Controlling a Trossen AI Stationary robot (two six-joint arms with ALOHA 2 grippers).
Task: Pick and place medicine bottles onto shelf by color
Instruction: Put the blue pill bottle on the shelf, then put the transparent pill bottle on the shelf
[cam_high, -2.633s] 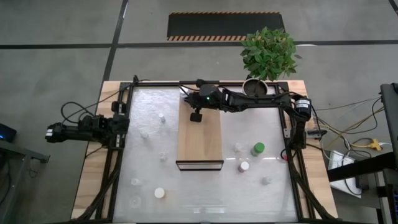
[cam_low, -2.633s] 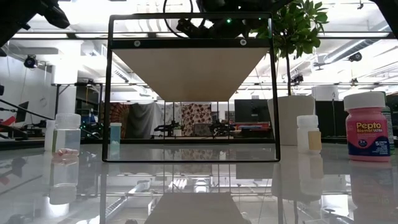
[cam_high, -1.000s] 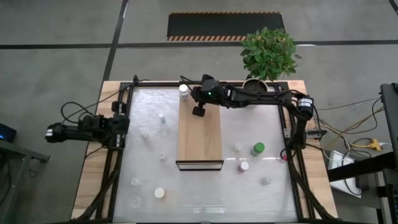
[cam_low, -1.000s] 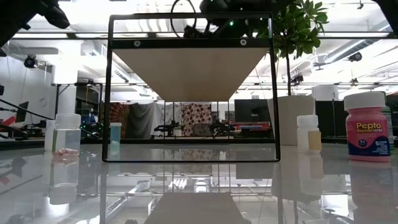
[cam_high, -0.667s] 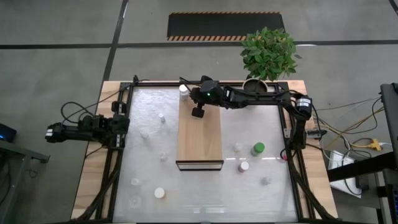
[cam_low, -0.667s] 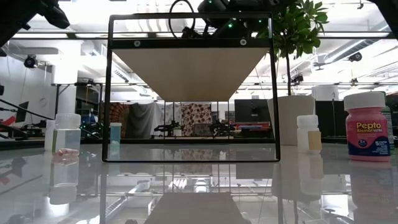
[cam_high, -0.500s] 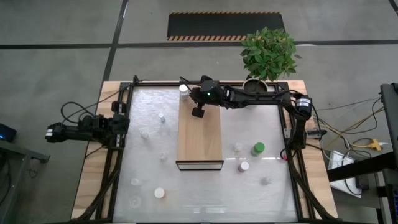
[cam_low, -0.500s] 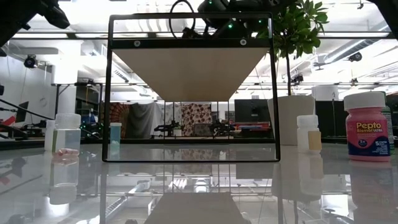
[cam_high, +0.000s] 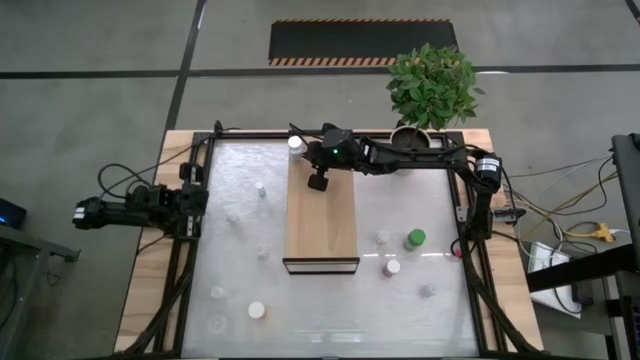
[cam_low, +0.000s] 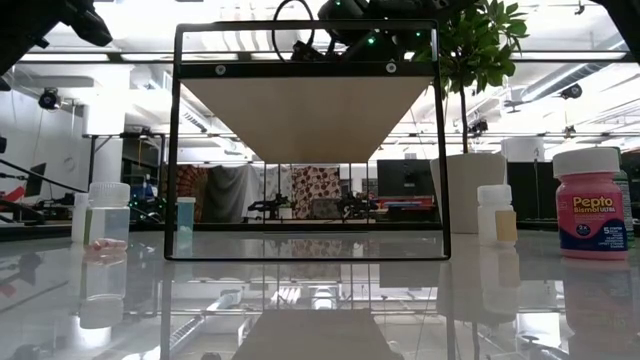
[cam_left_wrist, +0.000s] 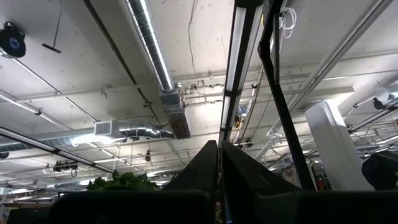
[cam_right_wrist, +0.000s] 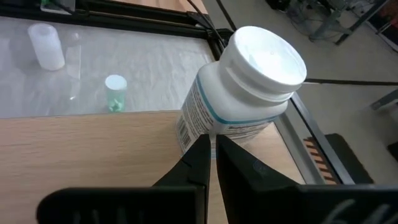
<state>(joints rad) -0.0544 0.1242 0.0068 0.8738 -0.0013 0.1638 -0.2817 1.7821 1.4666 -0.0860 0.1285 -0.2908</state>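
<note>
One shelf (cam_high: 322, 222), one potted plant (cam_high: 432, 88), two arms

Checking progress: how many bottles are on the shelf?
1: a white bottle at the shelf's far left corner, just ahead of the right pincer. No other bottle shows on it.

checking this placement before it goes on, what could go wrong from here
The white-capped white bottle stands at the far corner of the light-wood shelf plank, near its edge. The shut right gripper sits right by its base; any sideways motion could tip it off. The left gripper waits shut over the table's left edge.
</note>
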